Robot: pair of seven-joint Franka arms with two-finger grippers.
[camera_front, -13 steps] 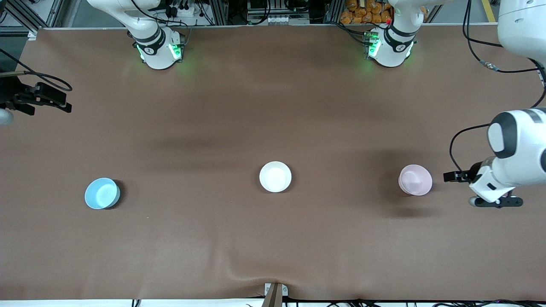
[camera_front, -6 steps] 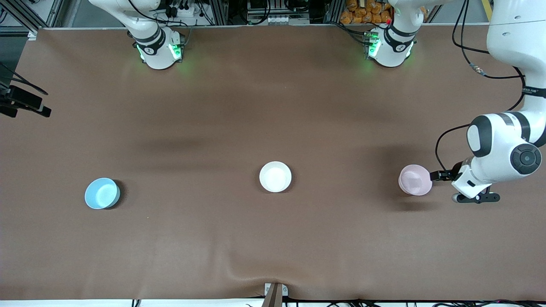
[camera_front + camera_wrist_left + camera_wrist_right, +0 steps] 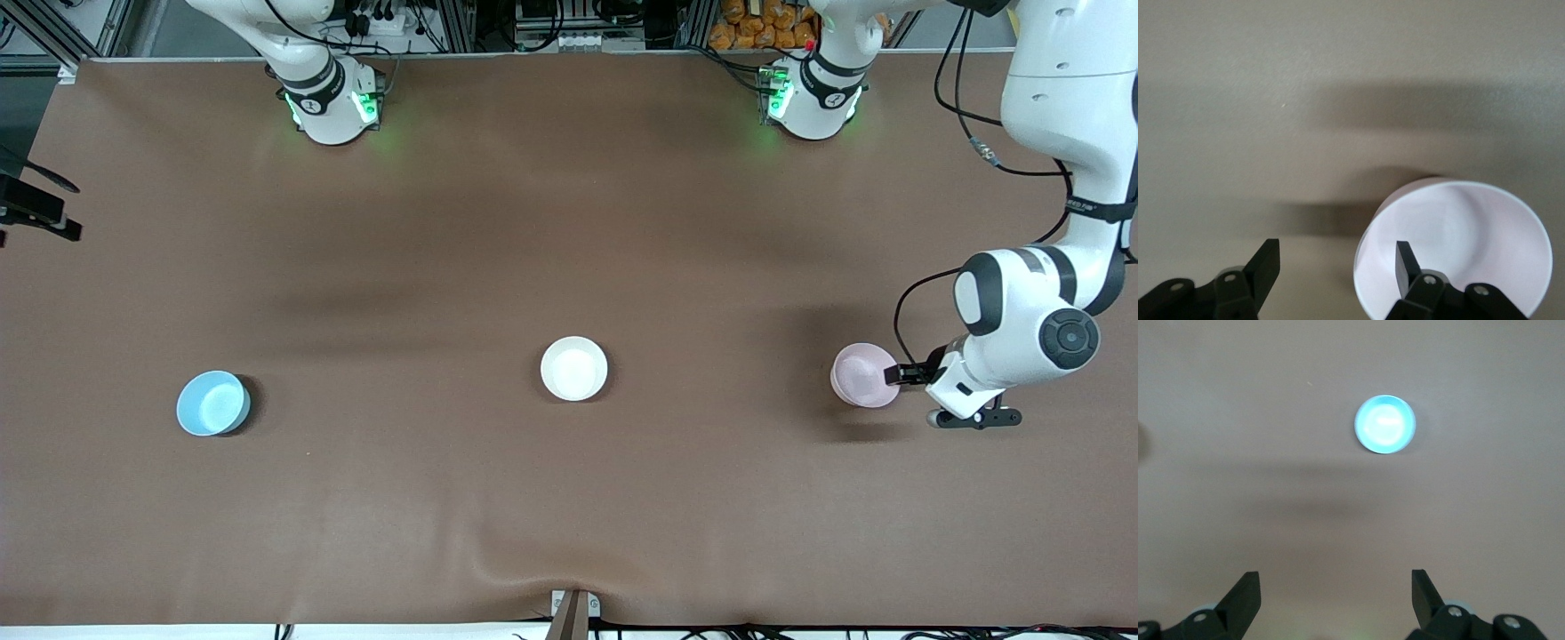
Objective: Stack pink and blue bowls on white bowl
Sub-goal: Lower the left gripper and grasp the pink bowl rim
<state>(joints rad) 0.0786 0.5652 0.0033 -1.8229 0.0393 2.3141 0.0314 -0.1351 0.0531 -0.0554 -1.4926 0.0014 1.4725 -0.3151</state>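
Left gripper (image 3: 900,374) at the pink bowl's (image 3: 864,375) rim, jaws apart, one finger over the bowl's inside, white bowl (image 3: 574,368) mid-table, blue bowl (image 3: 212,404) toward the right arm's end, right gripper (image 3: 1335,597) high over the brown table (image 3: 569,222), jaws spread wide.

From high across the table (image 3: 569,222) we look steeply down, toward the arm bases at twelve o'clock. Our left wrist camera sits low and close, looking down past the left gripper (image 3: 1338,263), whose fingers stand apart, onto the pink bowl (image 3: 1458,247); the front view shares that bowl (image 3: 862,375) at about four o'clock. Our right wrist camera hangs much higher, looking down between the spread fingers of the right gripper (image 3: 1336,597) at the blue bowl (image 3: 1385,424), seen in front at eight o'clock (image 3: 212,404).
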